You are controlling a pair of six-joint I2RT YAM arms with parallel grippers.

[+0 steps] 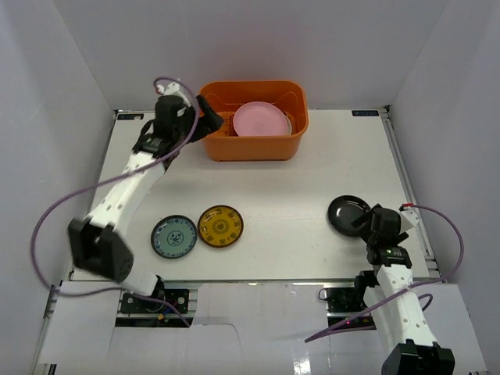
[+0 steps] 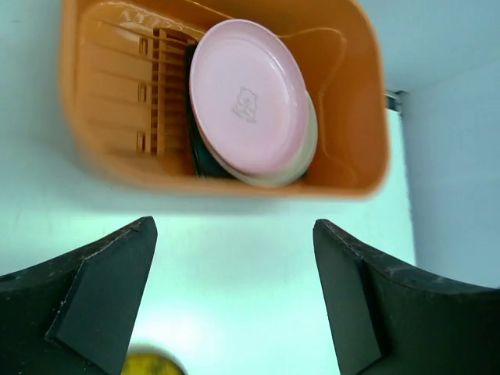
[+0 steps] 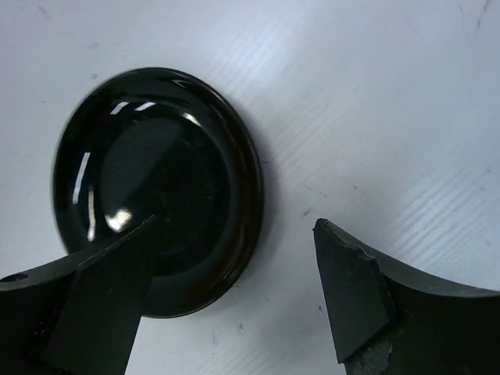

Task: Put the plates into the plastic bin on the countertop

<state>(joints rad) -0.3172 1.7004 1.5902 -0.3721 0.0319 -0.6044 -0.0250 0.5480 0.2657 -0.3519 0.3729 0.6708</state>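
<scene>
Right, near the bases we saw the right gripper (image 3: 234, 238) spread wide and carrying nothing. Its left finger (image 3: 117, 289) reached over the near rim of the black plate (image 3: 156, 187), its right finger stood off over bare countertop (image 1: 281, 195), and whether that left pad touched the plate we could not tell. The black plate was a glossy round dish with a raised rim, bright glints on its well, lying flat near the table's right side.

Over on the left, a little nearer the bases, two small rounds lay flat side by side, close but apart: the teal-patterned plate (image 1: 174, 236) and, to its right, the amber-patterned plate (image 1: 220, 226), each with a dark ring and a centre motif.

At the far edge sat the plastic bin (image 1: 258, 145), orange, round-cornered, with a slotted floor showing at its left end. Inside we counted a stack: the pink plate (image 1: 262, 119) on top, with a faint little figure at its centre, a cream plate (image 2: 310, 148) under it, and a dark dish (image 2: 201, 160) peeking out below. The left gripper (image 1: 211, 117) hung at the bin's left end, jaws well apart and empty.
</scene>
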